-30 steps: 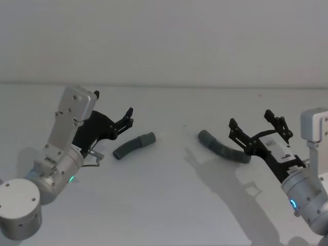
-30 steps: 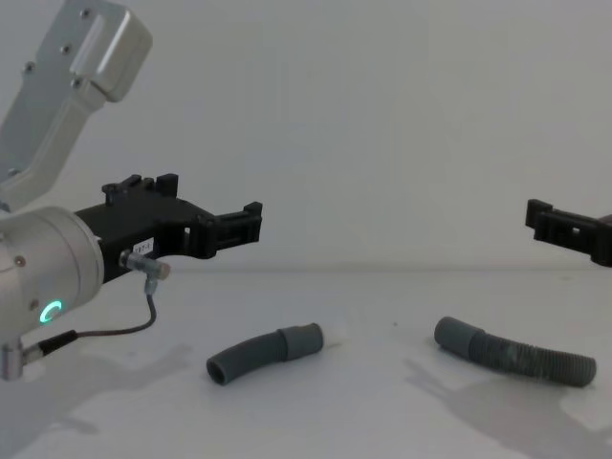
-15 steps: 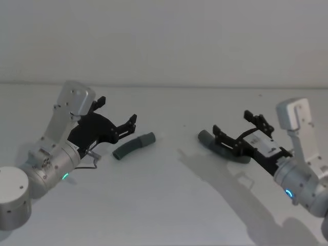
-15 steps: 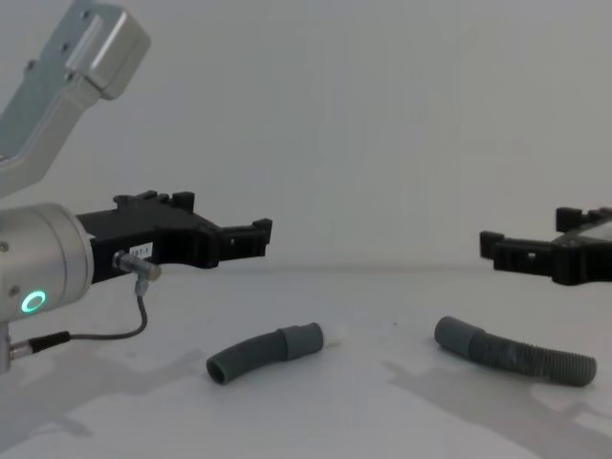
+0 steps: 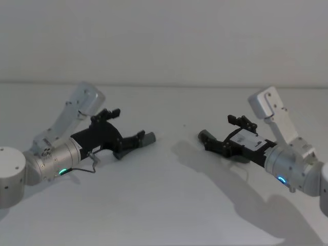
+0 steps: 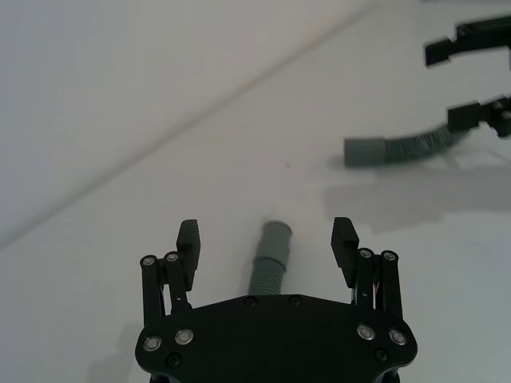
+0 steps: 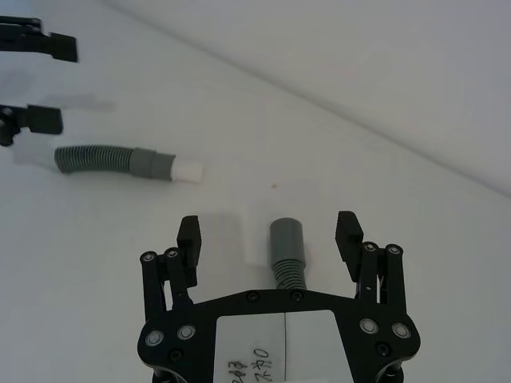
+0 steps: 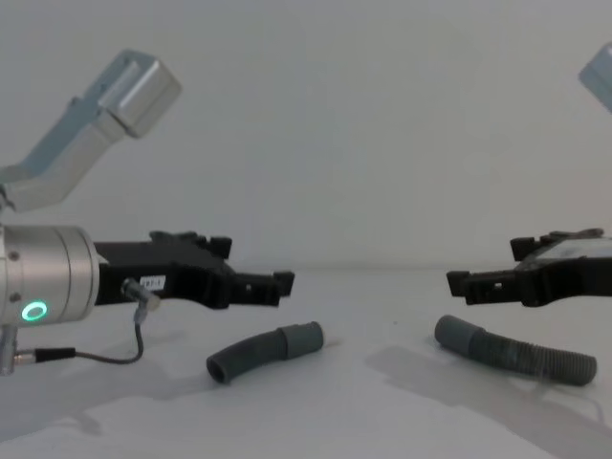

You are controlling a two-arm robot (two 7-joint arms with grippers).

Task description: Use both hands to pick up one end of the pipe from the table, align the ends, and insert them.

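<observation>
On the table (image 8: 335, 416) the short hose (image 8: 263, 351) and the long hose (image 8: 512, 354) lie well apart, the left gripper (image 6: 267, 236) and right gripper (image 7: 270, 230) each spread wide astride its own hose, seemingly just clear of it.

- Shorter hose piece (image 5: 149, 138), head view: the ribbed curve lies under the left gripper (image 5: 130, 143). Contact with the fingers cannot be told there.
- Longer hose piece (image 5: 204, 136), head view: the body is hidden behind the right gripper (image 5: 219, 132).
- Wrist views: each hose's near end passes beneath its gripper's palm plate.
- Chest view: the right arm (image 8: 574, 260) is cut by the right edge and the left arm (image 8: 43, 287) by the left edge.
- Wrist views: the opposite gripper, farther off, is cut by the frame edge.
</observation>
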